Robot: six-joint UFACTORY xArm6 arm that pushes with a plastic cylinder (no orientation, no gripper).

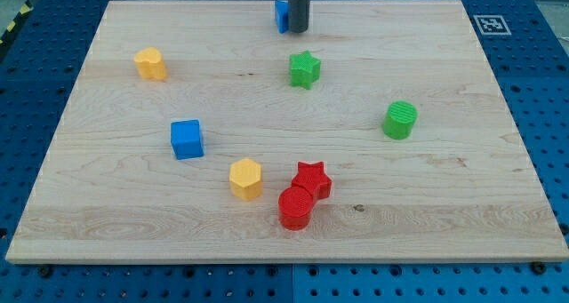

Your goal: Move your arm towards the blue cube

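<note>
1. A dark rod descends from the far edge of the frame, its upper length cut off; my tip (298,30) rests on the wooden board (444,187) near the far edge, just right of centre.
2. Immediately left of the rod, a small blue block (280,15) shows only as a sliver, the rest hidden behind the rod; its shape cannot be made out, nor whether it touches the rod.
3. The blue cube (187,139) sits in the left half of the board, about midway between near and far, well apart from my tip.
4. The arm carries no hand or jaws, only the bare rod.
5. A green star (304,69) lies just nearer than the tip; a green cylinder (400,120) stands to the right.
6. A yellow block (150,63) of uncertain shape sits far left; a yellow hexagonal block (246,179) lies near the cube's right.
7. A red star (312,179) and red cylinder (295,208) touch, the cylinder overlapping the star's near-left side.
8. A printed marker (487,23) sits beyond the far right corner.
</note>
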